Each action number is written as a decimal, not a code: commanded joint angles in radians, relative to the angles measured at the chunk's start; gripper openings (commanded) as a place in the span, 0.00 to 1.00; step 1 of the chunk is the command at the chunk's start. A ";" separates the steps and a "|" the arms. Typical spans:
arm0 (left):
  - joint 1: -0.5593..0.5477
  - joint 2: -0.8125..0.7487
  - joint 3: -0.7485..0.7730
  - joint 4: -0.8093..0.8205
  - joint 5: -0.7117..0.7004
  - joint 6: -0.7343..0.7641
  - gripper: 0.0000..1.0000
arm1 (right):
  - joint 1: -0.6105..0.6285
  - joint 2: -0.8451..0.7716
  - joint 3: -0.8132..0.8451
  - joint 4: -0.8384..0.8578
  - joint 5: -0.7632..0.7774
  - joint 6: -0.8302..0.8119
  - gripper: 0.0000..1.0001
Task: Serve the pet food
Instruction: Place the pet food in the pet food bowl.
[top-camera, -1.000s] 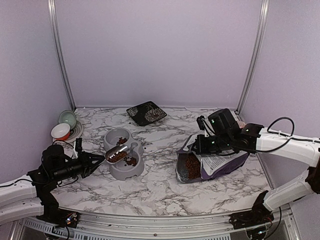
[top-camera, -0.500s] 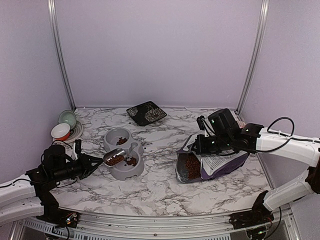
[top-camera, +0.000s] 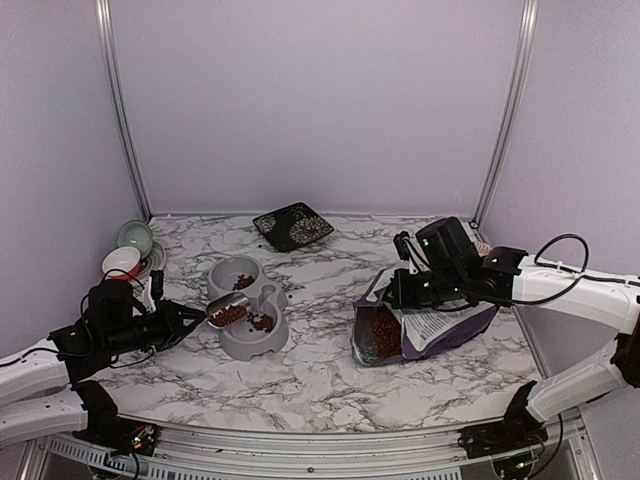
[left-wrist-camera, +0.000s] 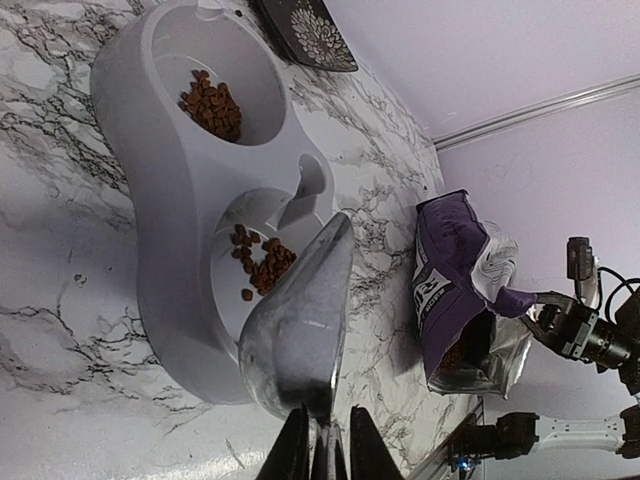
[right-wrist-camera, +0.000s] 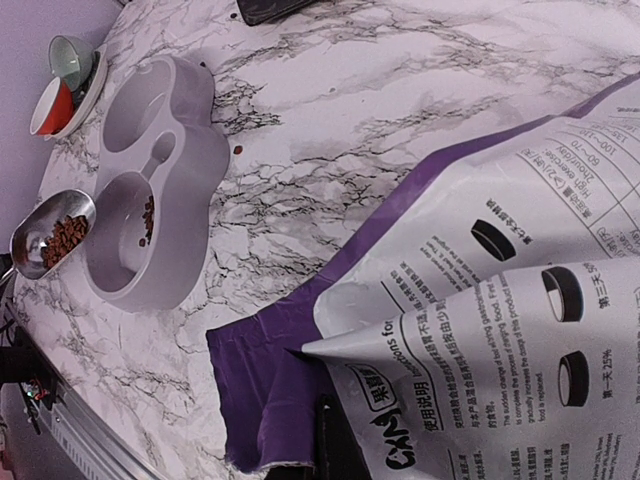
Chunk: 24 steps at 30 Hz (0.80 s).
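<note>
Shiny metal is seen between the jaws of the left gripper (top-camera: 192, 316). They are drawn nearly together and clamped on the thin handle of the scoop (top-camera: 228, 309). In the left wrist view the dark fingers (left-wrist-camera: 296, 450) are pressed against either side of that handle. The scoop is carried roughly level, and its hollow is filled with pet food (top-camera: 232, 315). It is held over the left rim of the nearer compartment of the grey double bowl (top-camera: 238, 347). The left arm is stretched low over the marble table (top-camera: 320, 370), reaching from the near left corner towards the right, with its forearm close to horizontal.

More of the reddish-brown pellets are seen in both compartments of the double bowl, a small patch in each. A heap is also seen inside the open mouth of the purple-and-white bag (top-camera: 440, 330), which lies on its side at the right of the table. In the right wrist view a single pellet is found on the table just beside the double bowl.

The jaws of the right gripper (top-camera: 400, 291) are closed together on the upper edge of the bag near its mouth, and that edge is held up off the table. The right arm is bent in from the right side, with its wrist turned down over the bag.
</note>
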 joint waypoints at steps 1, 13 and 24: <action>0.002 0.020 0.061 -0.050 -0.023 0.061 0.00 | -0.010 -0.011 0.033 0.045 0.003 0.021 0.00; -0.001 0.051 0.085 -0.099 -0.045 0.100 0.00 | -0.010 0.001 0.030 0.051 0.002 0.021 0.00; -0.023 0.098 0.133 -0.148 -0.083 0.150 0.00 | -0.010 0.019 0.038 0.056 0.002 0.015 0.00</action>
